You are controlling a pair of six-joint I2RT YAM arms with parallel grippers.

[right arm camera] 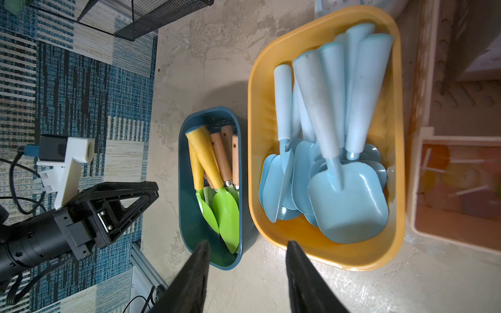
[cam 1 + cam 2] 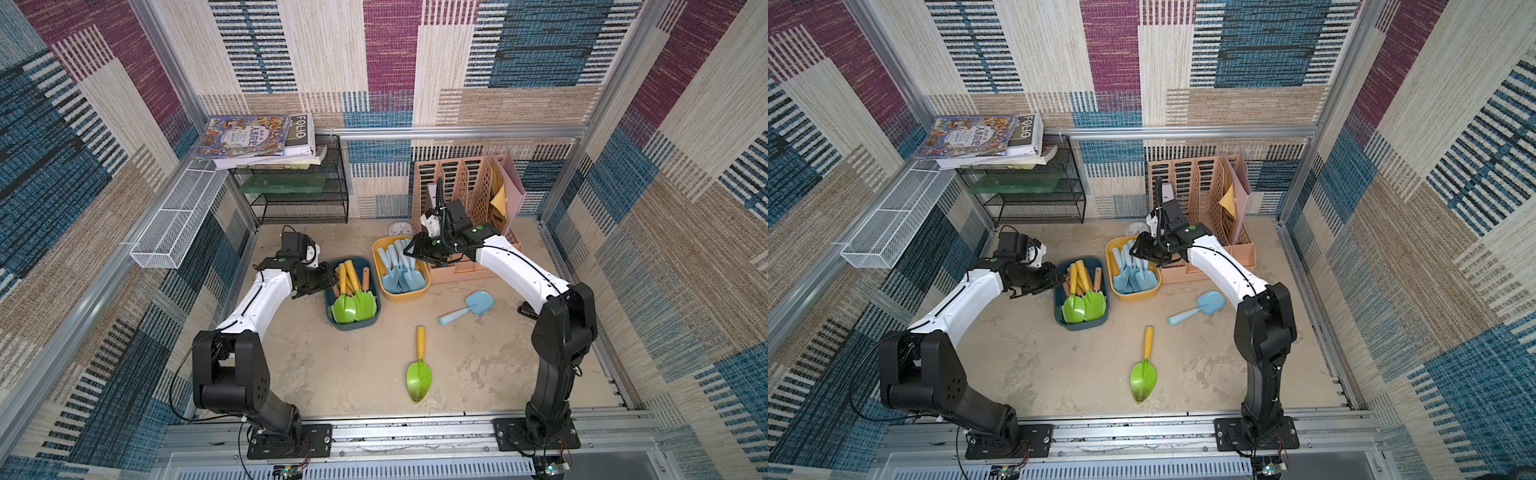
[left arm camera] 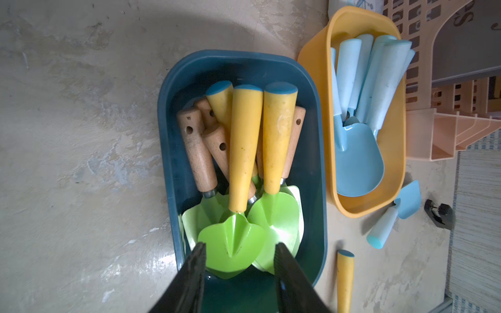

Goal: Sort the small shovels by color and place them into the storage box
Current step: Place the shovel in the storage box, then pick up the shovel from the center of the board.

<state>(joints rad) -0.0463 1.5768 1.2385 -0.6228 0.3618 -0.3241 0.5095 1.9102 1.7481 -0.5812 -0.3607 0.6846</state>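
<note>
Left tool [image 3: 240, 245] over teal bin [image 3: 166, 135]

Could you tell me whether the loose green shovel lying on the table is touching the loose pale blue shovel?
Apart. Both top views show a strip of bare table between the green shovel and the pale blue shovel.

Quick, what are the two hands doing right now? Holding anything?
Left hand: open, empty, over the green shovels in the dark blue bin.
Right hand: open, empty, near the yellow bin.
</note>
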